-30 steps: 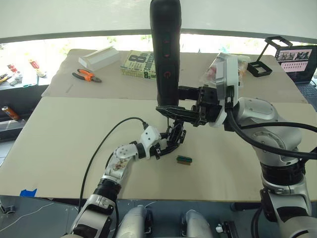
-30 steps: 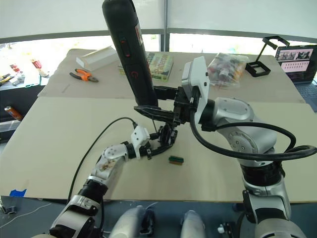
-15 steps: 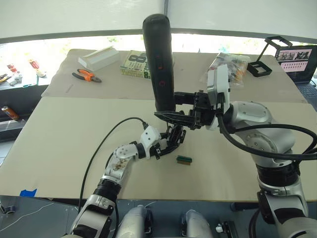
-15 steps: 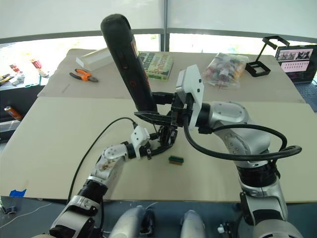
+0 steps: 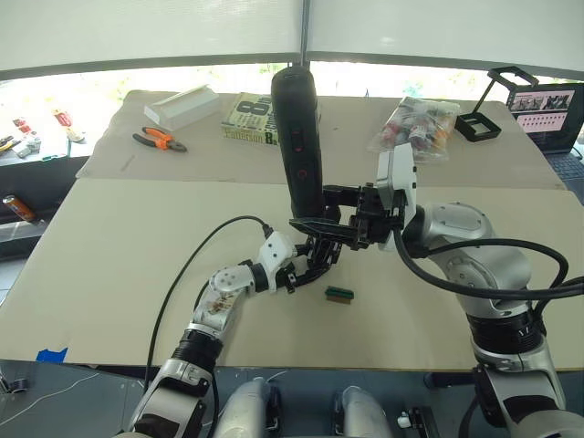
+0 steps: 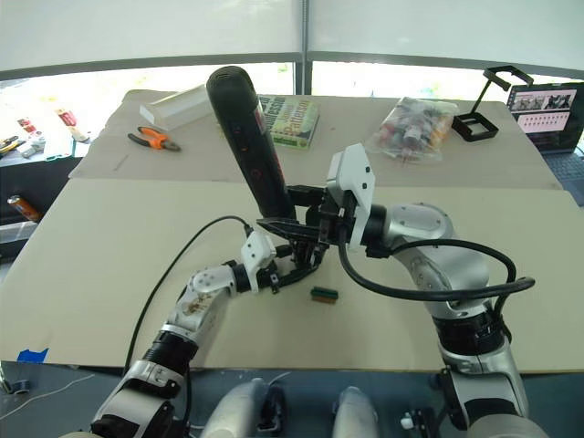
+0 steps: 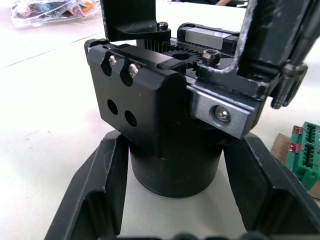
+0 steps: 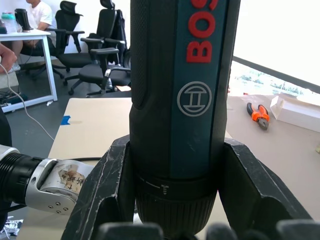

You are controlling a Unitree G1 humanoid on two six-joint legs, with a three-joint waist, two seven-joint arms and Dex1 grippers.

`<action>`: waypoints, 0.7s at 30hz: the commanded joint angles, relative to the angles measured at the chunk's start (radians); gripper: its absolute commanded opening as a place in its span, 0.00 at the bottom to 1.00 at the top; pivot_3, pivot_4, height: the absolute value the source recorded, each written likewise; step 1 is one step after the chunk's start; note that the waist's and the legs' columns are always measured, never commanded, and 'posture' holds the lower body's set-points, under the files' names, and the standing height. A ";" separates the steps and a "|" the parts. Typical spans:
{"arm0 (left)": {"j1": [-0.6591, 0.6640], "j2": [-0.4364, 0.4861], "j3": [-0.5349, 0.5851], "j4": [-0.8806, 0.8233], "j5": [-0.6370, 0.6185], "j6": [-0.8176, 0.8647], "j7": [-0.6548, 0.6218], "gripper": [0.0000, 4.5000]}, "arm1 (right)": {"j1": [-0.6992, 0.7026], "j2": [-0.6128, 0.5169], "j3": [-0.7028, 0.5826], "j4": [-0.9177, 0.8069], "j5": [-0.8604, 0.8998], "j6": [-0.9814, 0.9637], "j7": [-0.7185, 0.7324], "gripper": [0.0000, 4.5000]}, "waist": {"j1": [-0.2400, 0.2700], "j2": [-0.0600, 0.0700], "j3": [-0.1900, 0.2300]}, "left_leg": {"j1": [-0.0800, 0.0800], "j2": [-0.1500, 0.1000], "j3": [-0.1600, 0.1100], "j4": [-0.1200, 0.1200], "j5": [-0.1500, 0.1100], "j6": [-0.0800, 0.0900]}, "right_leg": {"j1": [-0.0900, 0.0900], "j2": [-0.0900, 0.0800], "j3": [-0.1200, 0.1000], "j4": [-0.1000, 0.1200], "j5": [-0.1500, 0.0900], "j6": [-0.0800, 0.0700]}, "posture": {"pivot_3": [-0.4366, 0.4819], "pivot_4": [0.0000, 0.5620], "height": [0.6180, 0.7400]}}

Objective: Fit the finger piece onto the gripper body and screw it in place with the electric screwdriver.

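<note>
The tabletop [image 5: 109,255] is a wide pale sheet. Above its middle the electric screwdriver [image 5: 298,137] stands nearly upright, its long axis running from the rounded end at the top, which leans slightly toward the far edge and the robot's left, down to the tip, which points at the gripper body below. The right gripper [image 5: 330,212] holds it near its lower end, one finger on each side of the barrel, as the right wrist view confirms.

Under the screwdriver tip, the gripper body [image 5: 321,255] stands on the tabletop near the middle, its round base down and its boxy block above. The left gripper [image 7: 170,195] is closed around that round base, one finger pressed on either side; two screws sit in the face of the block, with two bare holes beneath them.

A small green block [image 5: 338,293] lies on the tabletop just beside the gripper body, toward the robot's right and apart from it. I cannot pick out the loose finger piece.
</note>
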 commanded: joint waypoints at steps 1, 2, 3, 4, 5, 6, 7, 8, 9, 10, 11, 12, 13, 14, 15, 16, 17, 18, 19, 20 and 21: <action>0.025 -0.004 -0.038 0.023 0.020 0.038 -0.006 0.51 | -0.016 0.007 -0.048 -0.043 0.023 -0.044 0.010 0.42 | 0.000 0.000 0.000 | 0.000 0.000 0.000 0.000 0.000 0.000 | 0.000 0.000 0.000 0.000 0.000 0.000 | 0.48 0.27 1.00; 0.026 -0.005 -0.038 0.024 0.021 0.038 -0.006 0.51 | -0.017 0.007 -0.050 -0.045 0.026 -0.042 0.012 0.42 | 0.000 0.000 0.000 | 0.000 0.000 0.000 0.000 0.000 0.000 | 0.000 0.000 0.000 0.000 0.000 0.000 | 0.48 0.27 1.00; 0.026 -0.005 -0.038 0.024 0.020 0.038 -0.006 0.51 | -0.019 0.007 -0.052 -0.048 0.031 -0.038 0.013 0.42 | 0.000 0.000 0.000 | 0.000 0.000 0.000 0.000 0.000 0.000 | 0.000 0.000 0.000 0.000 0.000 0.000 | 0.48 0.27 1.00; 0.026 -0.006 -0.038 0.024 0.020 0.037 -0.005 0.51 | -0.023 0.007 -0.054 -0.052 0.036 -0.033 0.013 0.42 | 0.000 0.000 0.000 | 0.000 0.000 0.000 0.000 0.000 0.000 | 0.000 0.000 0.000 0.000 0.000 0.000 | 0.48 0.27 1.00; 0.026 -0.006 -0.039 0.025 0.021 0.037 -0.005 0.51 | -0.025 0.007 -0.056 -0.055 0.040 -0.030 0.014 0.42 | 0.000 0.000 0.000 | 0.000 0.000 0.000 0.000 0.000 0.000 | 0.000 0.000 0.000 0.000 0.000 0.000 | 0.48 0.27 1.00; 0.025 -0.007 -0.038 0.026 0.020 0.036 -0.005 0.51 | -0.029 0.007 -0.056 -0.059 0.043 -0.026 0.013 0.42 | 0.000 0.000 0.000 | 0.000 0.000 0.000 0.000 0.000 0.000 | 0.000 0.000 0.000 0.000 0.000 0.000 | 0.48 0.27 1.00; 0.025 -0.008 -0.038 0.027 0.020 0.036 -0.005 0.51 | -0.035 0.007 -0.057 -0.061 0.044 -0.025 0.012 0.42 | 0.000 0.000 0.000 | 0.000 0.000 0.000 0.000 0.000 0.000 | 0.000 0.000 0.000 0.000 0.000 0.000 | 0.48 0.27 1.00; 0.024 -0.009 -0.038 0.028 0.020 0.036 -0.005 0.51 | -0.040 0.007 -0.058 -0.063 0.047 -0.022 0.010 0.42 | 0.000 0.000 0.000 | 0.000 0.000 0.000 0.000 0.000 0.000 | 0.000 0.000 0.000 0.000 0.000 0.000 | 0.48 0.27 1.00; 0.024 -0.009 -0.038 0.029 0.020 0.035 -0.005 0.51 | -0.045 0.008 -0.060 -0.064 0.050 -0.017 0.006 0.42 | 0.000 0.000 0.000 | 0.000 0.000 0.000 0.000 0.000 0.000 | 0.000 0.000 0.000 0.000 0.000 0.000 | 0.48 0.27 1.00; 0.024 -0.010 -0.038 0.030 0.020 0.035 -0.005 0.51 | -0.050 0.008 -0.062 -0.066 0.053 -0.014 0.005 0.42 | 0.000 0.000 0.000 | 0.000 0.000 0.000 0.000 0.000 0.000 | 0.000 0.000 0.000 0.000 0.000 0.000 | 0.48 0.27 1.00; 0.023 -0.010 -0.038 0.030 0.020 0.035 -0.005 0.51 | -0.056 0.007 -0.064 -0.067 0.055 -0.010 0.003 0.42 | 0.000 0.000 0.000 | 0.000 0.000 0.000 0.000 0.000 0.000 | 0.000 0.000 0.000 0.000 0.000 0.000 | 0.48 0.27 1.00; 0.023 -0.010 -0.037 0.031 0.020 0.035 -0.005 0.51 | -0.061 0.006 -0.067 -0.067 0.057 -0.007 0.001 0.42 | 0.000 0.000 0.000 | 0.000 0.000 0.000 0.000 0.000 0.000 | 0.000 0.000 0.000 0.000 0.000 0.000 | 0.48 0.27 1.00; 0.023 -0.010 -0.037 0.032 0.020 0.035 -0.005 0.51 | -0.065 0.005 -0.068 -0.066 0.057 -0.005 0.002 0.42 | 0.000 0.000 0.000 | 0.000 0.000 0.000 0.000 0.000 0.000 | 0.000 0.000 0.000 0.000 0.000 0.000 | 0.48 0.27 1.00; 0.023 -0.011 -0.037 0.032 0.020 0.035 -0.005 0.51 | -0.069 0.004 -0.069 -0.065 0.057 -0.004 0.001 0.42 | 0.000 0.000 0.000 | 0.000 0.000 0.000 0.000 0.000 0.000 | 0.000 0.000 0.000 0.000 0.000 0.000 | 0.48 0.27 1.00; 0.025 -0.011 -0.038 0.031 0.020 0.035 -0.006 0.51 | -0.071 0.003 -0.070 -0.063 0.056 -0.004 0.002 0.42 | 0.000 0.000 0.000 | 0.000 0.000 0.000 0.000 0.000 0.000 | 0.000 0.000 0.000 0.000 0.000 0.000 | 0.48 0.27 1.00; 0.026 -0.011 -0.038 0.030 0.020 0.036 -0.006 0.51 | -0.073 0.002 -0.071 -0.061 0.056 -0.003 0.002 0.42 | 0.000 0.000 0.000 | 0.000 0.000 0.000 0.000 0.000 0.000 | 0.000 0.000 0.000 0.000 0.000 0.000 | 0.48 0.27 1.00; 0.027 -0.011 -0.039 0.028 0.020 0.036 -0.006 0.51 | -0.074 0.000 -0.071 -0.060 0.055 -0.002 0.002 0.42 | 0.000 0.000 0.000 | 0.000 0.000 0.000 0.000 0.000 0.000 | 0.000 0.000 0.000 0.000 0.000 0.000 | 0.48 0.27 1.00; 0.029 -0.011 -0.040 0.028 0.020 0.036 -0.007 0.51 | -0.075 -0.002 -0.070 -0.059 0.052 -0.002 0.003 0.42 | 0.000 0.000 0.000 | 0.000 0.000 0.000 0.000 0.000 0.000 | 0.000 0.000 0.000 0.000 0.000 0.000 | 0.48 0.27 1.00; 0.029 -0.012 -0.040 0.030 0.020 0.034 -0.007 0.51 | -0.075 -0.002 -0.069 -0.058 0.050 -0.002 0.002 0.42 | 0.000 0.000 0.000 | 0.000 0.000 0.000 0.000 0.000 0.000 | 0.000 0.000 0.000 0.000 0.000 0.000 | 0.48 0.27 1.00; 0.029 -0.012 -0.039 0.033 0.020 0.032 -0.007 0.51 | -0.075 -0.003 -0.068 -0.056 0.049 -0.001 0.002 0.42 | 0.000 0.000 0.000 | 0.000 0.000 0.000 0.000 0.000 0.000 | 0.000 0.000 0.000 0.000 0.000 0.000 | 0.48 0.27 1.00; 0.028 -0.012 -0.039 0.034 0.020 0.032 -0.007 0.51 | -0.074 -0.004 -0.067 -0.055 0.048 -0.001 0.002 0.42 | 0.000 0.000 0.000 | 0.000 0.000 0.000 0.000 0.000 0.000 | 0.000 0.000 0.000 0.000 0.000 0.000 | 0.48 0.27 1.00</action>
